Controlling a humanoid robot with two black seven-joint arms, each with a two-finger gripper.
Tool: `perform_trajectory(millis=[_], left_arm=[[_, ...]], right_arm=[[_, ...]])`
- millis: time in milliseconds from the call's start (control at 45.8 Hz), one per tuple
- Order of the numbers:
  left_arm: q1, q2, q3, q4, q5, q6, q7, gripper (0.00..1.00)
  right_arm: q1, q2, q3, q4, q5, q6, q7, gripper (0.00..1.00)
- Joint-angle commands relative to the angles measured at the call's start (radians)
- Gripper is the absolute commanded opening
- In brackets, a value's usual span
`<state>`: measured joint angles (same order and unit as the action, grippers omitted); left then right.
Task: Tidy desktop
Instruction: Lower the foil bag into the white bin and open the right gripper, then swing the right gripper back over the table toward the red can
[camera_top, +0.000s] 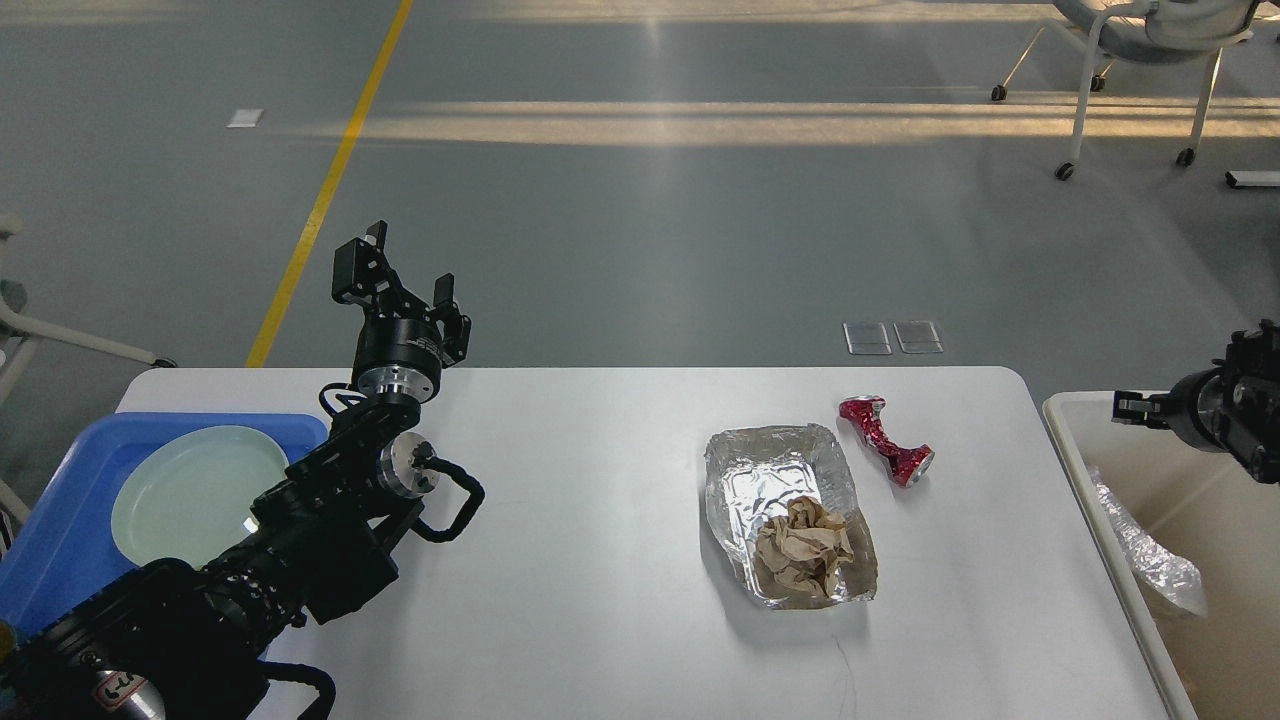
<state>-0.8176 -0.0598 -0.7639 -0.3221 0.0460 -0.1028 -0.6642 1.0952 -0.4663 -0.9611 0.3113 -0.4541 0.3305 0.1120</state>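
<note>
The wide white rectangular counter with rounded corners (580, 520), the desktop to be tidied, fills the lower half of the view and carries three loose items, all on its right part.

At its left end sits a blue plastic tray (60, 530) holding a pale green round plate (190, 490). Off the right edge stands an off-white rectangular bin (1120, 520) with a crumpled piece of clear plastic or foil (1150, 560) already inside.

The left arm rises over the tray's corner. Its left gripper (405, 270) points up and away, fingers parted, holding nothing. The right gripper (1135, 408) hangs above the bin's far corner. It is seen dark and side-on, and I cannot tell whether its fingers are apart.

Remaining litter: a crumpled silver foil container (770, 470), lying right of centre, with a wad of brown crumpled paper (803, 548) resting inside its near end. Just beyond its far right corner, apart from it, lies a crushed red drink can (885, 438).

Risks, as judged:
- The foil container is thin. A pinch on its rim may fold or tear it, tipping the paper wad back onto the counter.
- The can's crushed, waisted shape may roll or slip under an off-centre grasp.
- The can lies near the counter's far edge, so a nudge could send it to the floor.
</note>
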Motion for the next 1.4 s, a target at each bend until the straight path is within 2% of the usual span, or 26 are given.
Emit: perform_trajectory(millis=[0,197,328,546,765,1158,1377], left_arm=[[0.0,0.0,0.0,0.0,0.0,0.0,0.0,0.99],[0.0,0.0,0.0,0.0,0.0,0.0,0.0,0.99],[0.0,0.0,0.0,0.0,0.0,0.0,0.0,0.99],[-0.002,0.0,0.0,0.0,0.0,0.0,0.0,0.99],[0.0,0.0,0.0,0.0,0.0,0.0,0.0,0.99],[0.0,0.0,0.0,0.0,0.0,0.0,0.0,0.99],[0.0,0.0,0.0,0.0,0.0,0.0,0.0,0.99]], right_arm=[[-0.001,0.0,0.001,0.002,0.002,-0.004,0.0,0.97],[0.021,0.003,0.009,0.038,0.005,0.012,0.002,0.99],[0.167,-0.012,-0.001,0.191,0.005,0.047,0.0,1.0],[0.549,-0.087,0.022,0.57,0.035,0.329,0.005,1.0],[0.889,-0.098,0.022,0.716,0.199,0.629,0.006,1.0],[1.353,-0.121,0.058,0.747,0.334,0.629,0.008,1.0],[1.414,-0.112,0.055,0.746,0.388,0.629,0.002,1.0]])
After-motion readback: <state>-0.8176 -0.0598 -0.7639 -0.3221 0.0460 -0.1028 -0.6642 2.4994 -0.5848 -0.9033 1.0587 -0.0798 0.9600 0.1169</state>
